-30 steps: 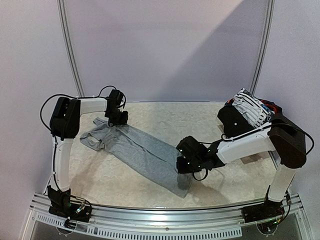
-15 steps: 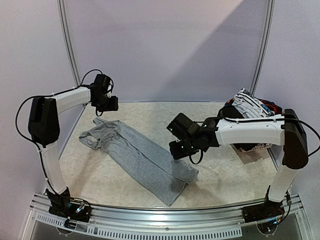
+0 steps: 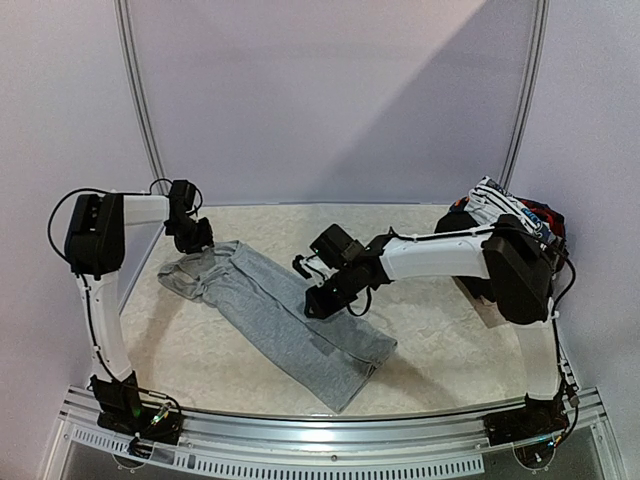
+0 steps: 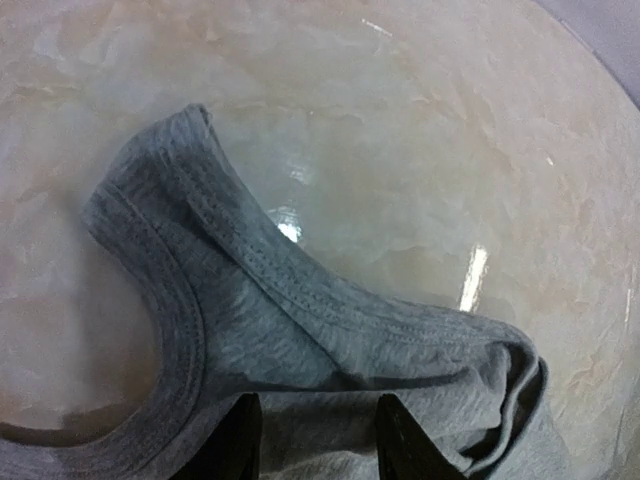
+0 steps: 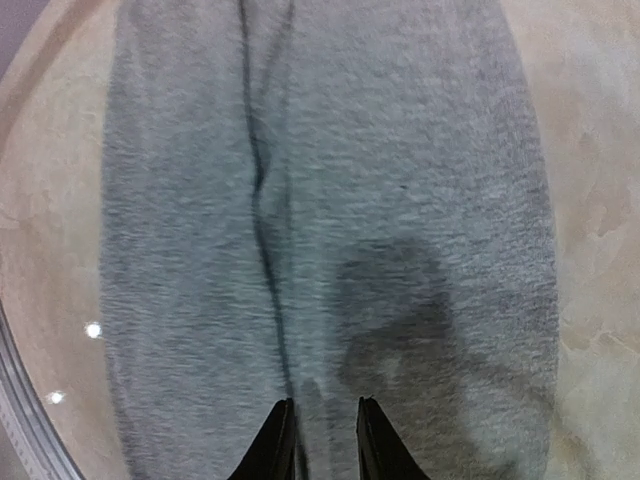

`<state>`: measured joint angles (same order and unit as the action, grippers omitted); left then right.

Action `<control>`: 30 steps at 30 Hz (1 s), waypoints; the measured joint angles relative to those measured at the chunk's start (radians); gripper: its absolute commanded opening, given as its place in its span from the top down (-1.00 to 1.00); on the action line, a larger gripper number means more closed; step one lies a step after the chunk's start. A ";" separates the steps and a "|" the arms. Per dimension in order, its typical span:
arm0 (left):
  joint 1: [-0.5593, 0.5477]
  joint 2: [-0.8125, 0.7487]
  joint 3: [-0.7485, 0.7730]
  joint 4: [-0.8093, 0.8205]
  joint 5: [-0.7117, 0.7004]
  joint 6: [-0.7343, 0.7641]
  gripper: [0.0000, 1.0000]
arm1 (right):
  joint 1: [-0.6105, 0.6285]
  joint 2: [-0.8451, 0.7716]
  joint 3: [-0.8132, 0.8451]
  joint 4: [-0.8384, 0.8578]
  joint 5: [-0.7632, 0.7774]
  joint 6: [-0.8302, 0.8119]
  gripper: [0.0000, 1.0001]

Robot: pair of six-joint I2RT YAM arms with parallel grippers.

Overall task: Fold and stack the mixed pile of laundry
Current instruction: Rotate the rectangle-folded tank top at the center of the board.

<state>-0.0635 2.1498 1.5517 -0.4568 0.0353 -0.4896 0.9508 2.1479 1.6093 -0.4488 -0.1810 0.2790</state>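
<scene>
A light grey shirt lies flat and slants from the back left to the front middle of the table. Its neckline (image 4: 190, 330) curves under my left gripper (image 4: 320, 400), whose jaws stand apart just over the cloth with nothing pinched. In the top view the left gripper (image 3: 195, 240) sits at the shirt's back-left end. My right gripper (image 3: 312, 300) hovers above the middle of the shirt's body; its fingers (image 5: 283, 440) leave a narrow gap and hold nothing. The rest of the laundry pile (image 3: 505, 212), with a white black-striped piece on top, sits at the back right.
The right arm's upper link (image 3: 515, 270) stands in front of the pile and hides what the pile rests on. A metal rail (image 3: 330, 440) runs along the near table edge. Upright frame tubes (image 3: 140, 110) rise at the back left and back right.
The right gripper let go of the shirt hem at the front and moved back-left over the shirt's body. The left arm lifted off the neck end, swung left, then came down beside it again.
</scene>
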 measured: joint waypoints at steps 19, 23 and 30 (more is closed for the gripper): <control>0.004 0.483 0.729 -0.138 0.216 -0.053 0.22 | -0.078 -0.100 -0.457 0.507 -0.097 0.271 0.56; -0.009 0.563 0.860 -0.159 0.281 -0.037 0.18 | -0.016 -0.102 -0.455 0.521 -0.076 0.356 0.53; -0.036 0.526 0.807 -0.158 0.361 0.021 -0.17 | 0.043 -0.101 -0.299 0.257 0.016 0.338 0.36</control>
<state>-0.0994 2.6755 2.3589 -0.6144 0.3965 -0.4683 0.9936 2.0468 1.3102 -0.1921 -0.1654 0.6170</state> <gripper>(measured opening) 0.487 0.286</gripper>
